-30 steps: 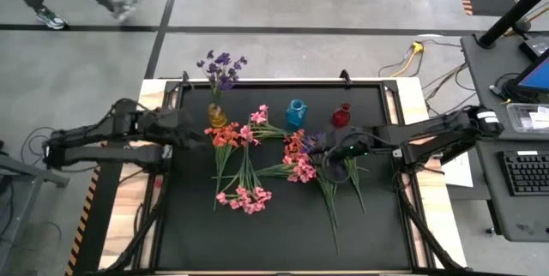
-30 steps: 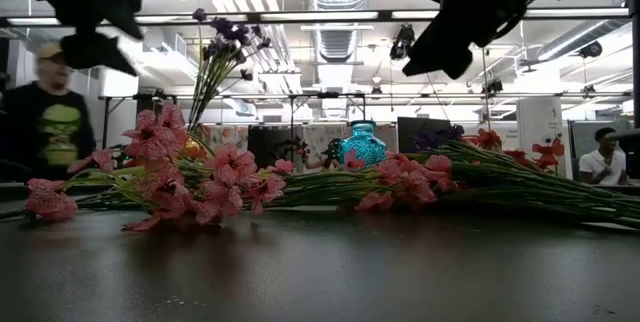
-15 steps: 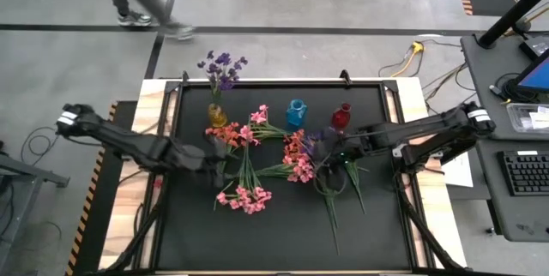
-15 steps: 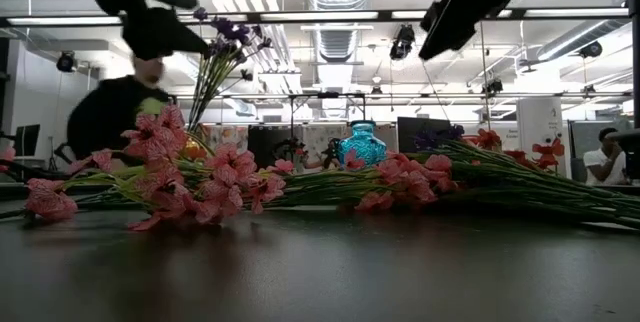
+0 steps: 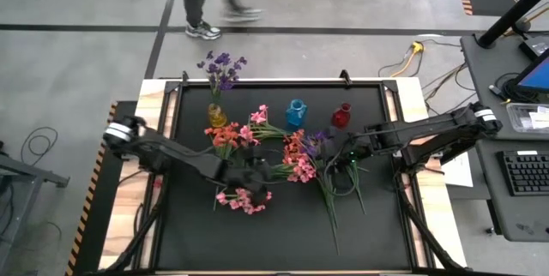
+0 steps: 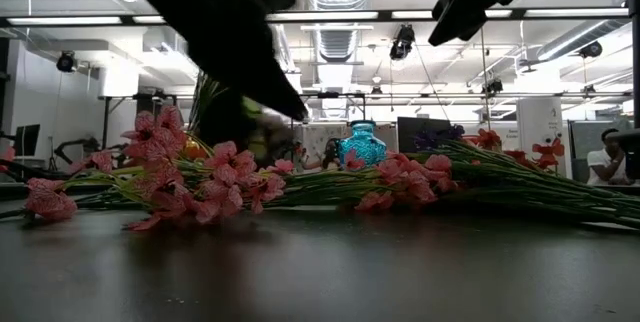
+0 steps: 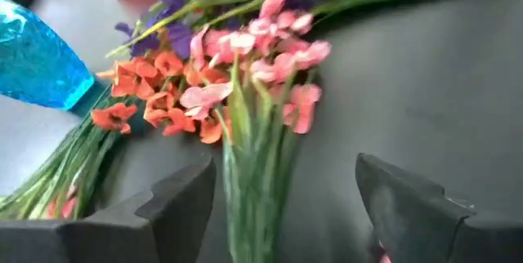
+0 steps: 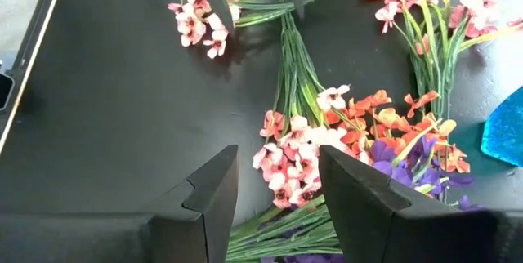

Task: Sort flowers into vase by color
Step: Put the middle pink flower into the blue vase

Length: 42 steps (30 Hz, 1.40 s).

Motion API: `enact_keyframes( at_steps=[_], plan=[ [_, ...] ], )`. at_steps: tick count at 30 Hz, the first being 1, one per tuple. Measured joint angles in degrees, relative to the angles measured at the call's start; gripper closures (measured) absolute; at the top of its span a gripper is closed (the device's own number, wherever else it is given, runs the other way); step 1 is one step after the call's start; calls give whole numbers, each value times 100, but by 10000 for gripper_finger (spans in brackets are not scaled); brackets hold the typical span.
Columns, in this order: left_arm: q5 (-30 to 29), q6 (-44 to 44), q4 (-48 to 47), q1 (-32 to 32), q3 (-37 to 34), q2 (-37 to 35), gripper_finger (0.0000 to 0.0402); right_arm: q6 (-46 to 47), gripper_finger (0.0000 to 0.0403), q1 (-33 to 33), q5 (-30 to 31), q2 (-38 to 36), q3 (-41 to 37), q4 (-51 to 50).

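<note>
With its fingers (image 7: 176, 206) spread apart, the left gripper (image 5: 260, 171) should straddle the thin green stems (image 7: 249, 185) below the pink artificial blossoms (image 7: 282, 38) mid-bench, while the right gripper (image 5: 336, 159), fingers also apart and holding nothing, hovers right of them.

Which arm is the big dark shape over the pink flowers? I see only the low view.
Observer: It is the left arm. From above, the left gripper hangs over the middle of the table, among the lying flowers.
Operator: Are its fingers open?
Observer: Yes. In its wrist view they stand apart, with the green stems of a pink sprig lined up between them, not gripped.
Operator: And what is in the vases?
Observer: Only the yellow vase holds flowers, the purple flowers. The blue vase and the red vase look empty.
</note>
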Motion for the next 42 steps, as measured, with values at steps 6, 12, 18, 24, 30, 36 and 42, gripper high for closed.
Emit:
enact_keyframes(
  at_steps=[6,12,18,24,30,36,42],
  plan=[
    [270,-10,-548,360,515,921,149,-3,238,0,4,0,-20,-21],
    [536,-198,-573,460,572,1279,175,-36,239,0,4,0,-21,-19],
    [542,-364,-612,460,508,1245,241,-55,239,0,5,0,-26,-19],
    [416,-516,-696,468,494,1136,364,-53,239,1,4,2,-26,-17],
    [269,-564,-856,435,491,796,387,-53,239,83,4,-10,-26,-31],
    [-125,-508,-1306,237,384,-63,398,-50,239,286,10,-206,-33,-154],
    [-420,-461,-1089,39,-52,-1326,401,-52,239,495,180,-504,-93,-121]
  ],
)
